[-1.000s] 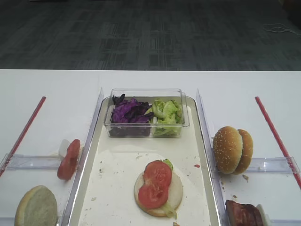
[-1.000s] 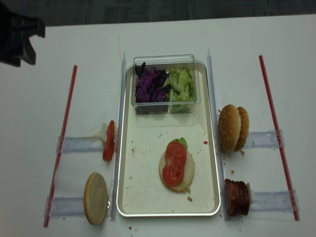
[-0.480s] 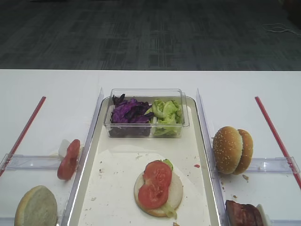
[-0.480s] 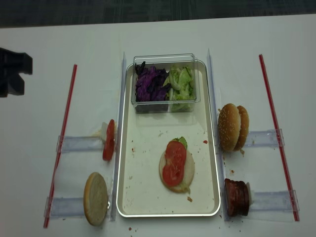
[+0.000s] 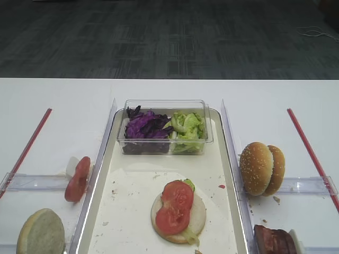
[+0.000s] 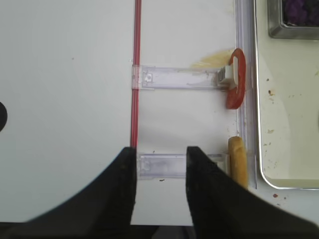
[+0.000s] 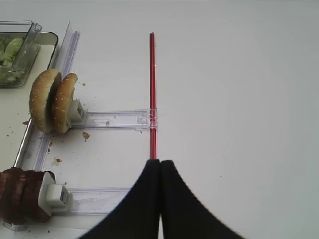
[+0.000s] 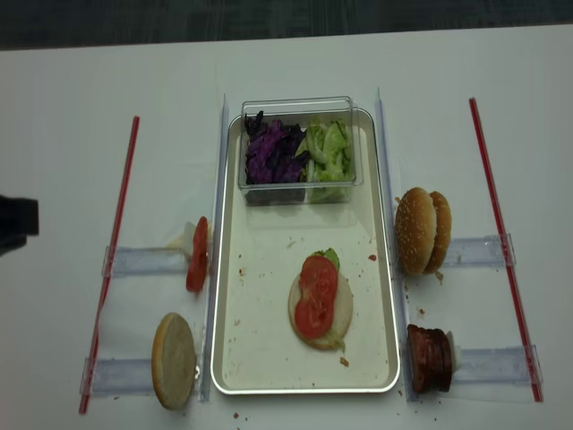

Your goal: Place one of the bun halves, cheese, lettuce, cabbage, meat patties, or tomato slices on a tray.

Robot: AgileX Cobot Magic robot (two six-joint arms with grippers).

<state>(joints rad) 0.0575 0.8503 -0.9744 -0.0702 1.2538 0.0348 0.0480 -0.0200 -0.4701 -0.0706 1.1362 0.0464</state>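
- Tray (image 8: pixel 231 358): lies mid-table, long axis near to far, crumbs on its floor.
- Tub (image 8: pixel 300 106): clear, at the tray's far end; cabbage (image 8: pixel 271 154) fills its left half, lettuce (image 8: pixel 329 152) its right.
- Stack: a pale bun half (image 8: pixel 340 309) lies flat near the tray's near end, a green leaf showing at its edge, with two overlapping tomato slices (image 8: pixel 315 296) on top.
- Left of tray: one tomato slice (image 8: pixel 197 256) stands on edge in a clear holder; nearer, a pale bun half (image 8: pixel 174 359) stands on edge.
- Right of tray: two sesame bun halves (image 8: pixel 423 230) stand on edge together; nearer, the patties (image 8: pixel 430 357).
- Left gripper (image 6: pixel 160 164): jaws spread, holding nothing, above the table left of the tray, beyond the red strip.
- Right gripper (image 7: pixel 160 172): jaws pressed together, empty, out of the fixed cameras' view.
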